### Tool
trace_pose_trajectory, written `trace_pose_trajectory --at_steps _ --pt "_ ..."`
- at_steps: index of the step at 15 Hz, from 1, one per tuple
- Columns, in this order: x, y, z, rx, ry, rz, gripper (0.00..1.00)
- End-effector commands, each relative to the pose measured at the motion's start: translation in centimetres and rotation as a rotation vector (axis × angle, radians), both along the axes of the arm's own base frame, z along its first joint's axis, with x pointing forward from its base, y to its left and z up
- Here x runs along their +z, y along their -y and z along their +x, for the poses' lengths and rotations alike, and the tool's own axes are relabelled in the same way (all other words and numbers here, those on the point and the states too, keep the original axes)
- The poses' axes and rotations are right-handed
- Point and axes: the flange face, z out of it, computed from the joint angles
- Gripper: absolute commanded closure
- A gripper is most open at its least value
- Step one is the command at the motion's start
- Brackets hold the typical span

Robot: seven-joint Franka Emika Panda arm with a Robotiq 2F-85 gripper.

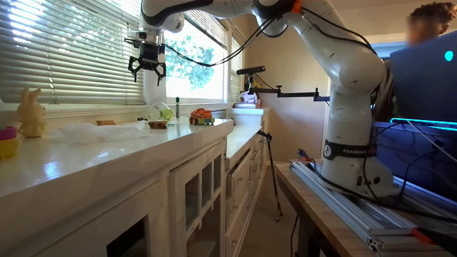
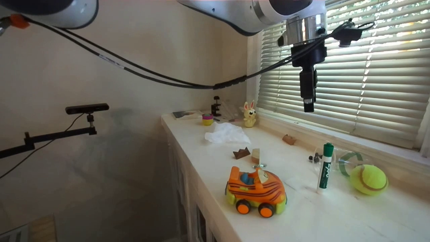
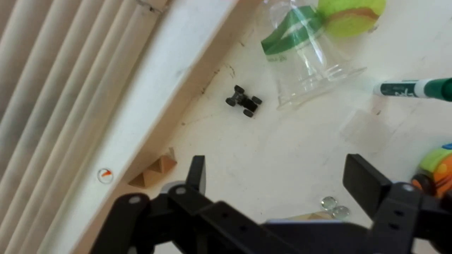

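Note:
My gripper (image 1: 147, 81) is open and empty, high above the white counter (image 2: 215, 188). In the wrist view its fingers (image 3: 275, 157) stand wide apart with only counter between them. Below it lie two clear glass beads (image 3: 329, 203) and a wooden block (image 3: 312, 216) partly hidden by the gripper. Another wooden block (image 3: 153, 173) lies by the sill. A small black wheeled toy (image 3: 243, 101) lies near a clear plastic cup (image 3: 307, 67) on its side. A tennis ball (image 2: 369, 179) is at the cup. A green marker (image 2: 325, 168) stands upright. An orange toy car (image 2: 257, 188) is near the counter edge.
A crumpled white plastic sheet (image 2: 228, 132), a yellow rabbit (image 2: 249, 115), a pink-and-yellow tub (image 2: 207, 119) and a dark brown block (image 2: 241, 153) are farther along the counter. Window blinds (image 1: 71, 53) and a sill run behind. Cables (image 2: 215, 85) hang from the arm.

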Motion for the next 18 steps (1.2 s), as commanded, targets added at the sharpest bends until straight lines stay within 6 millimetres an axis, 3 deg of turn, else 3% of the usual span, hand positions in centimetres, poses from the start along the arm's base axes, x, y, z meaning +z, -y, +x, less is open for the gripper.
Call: trace_pose_trajectory --at_steps 1,5,6,7,18 --pt "-0.2 1.3 -4.8 0.095 -0.072 0.155 0.00" --pt "-1.4 5.2 -8.6 0.065 -0.179 0.186 0.00" --pt "-1.5 6.1 -8.7 0.004 -0.157 0.155 0.00" --pt "-1.9 5.8 -7.3 0.037 -0.163 0.163 0.00" --pt "-0.8 8.4 -8.2 0.099 -0.187 0.117 0.00"
